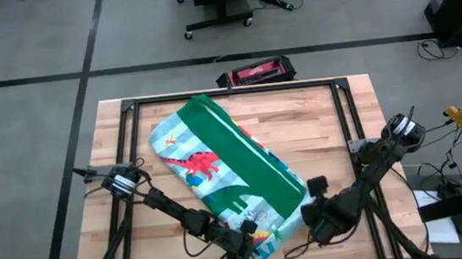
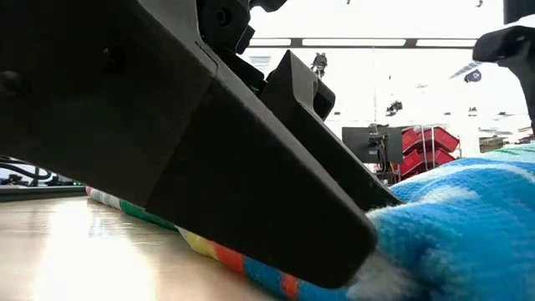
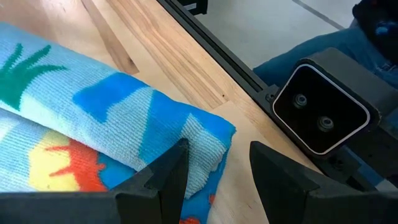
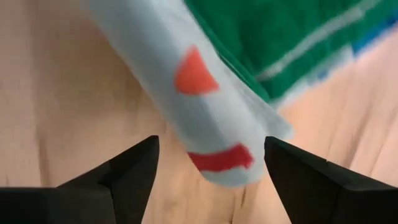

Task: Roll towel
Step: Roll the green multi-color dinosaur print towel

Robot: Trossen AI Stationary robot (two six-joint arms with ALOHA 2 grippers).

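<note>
Surroundings. A wooden table (image 1: 316, 125) with a black metal frame (image 1: 344, 114) fixed along its edges is recorded. A dark case with a red insert (image 1: 257, 72) is noted on the floor just past the table's far edge. A wheeled black stand (image 1: 217, 3) and loose cables are seen further off on the grey floor. In the low view a red cabinet (image 2: 428, 146) is visible in the room behind. A black camera housing with two lenses (image 3: 323, 109) is mounted at the table's near edge, just beside the left hand.

Obstruction. Most of the low view is blocked by a dark arm link (image 2: 184, 150) hanging close to the lens; only a strip of cloth is shown beneath and beside it.

Towel (image 1: 226, 168). It is laid diagonally across the middle of the table, folded, with a broad green band turned up along its length and the dinosaur print exposed beside it. Its near end is gathered into a thick fold.

Left hand (image 1: 244, 249). It is set low at the near end of the towel. The fingers are held apart, with one finger (image 3: 168, 180) touching the folded blue corner and the other standing on bare wood beside it. Nothing is seen to be clasped.

Right hand (image 1: 309, 217). It is placed just beside the towel's near corner, on the side opposite the left hand. The fingers are spread wide, and the rounded pale end of the fold, marked with red shapes, is seen between and just ahead of them, not touched by either finger.
</note>
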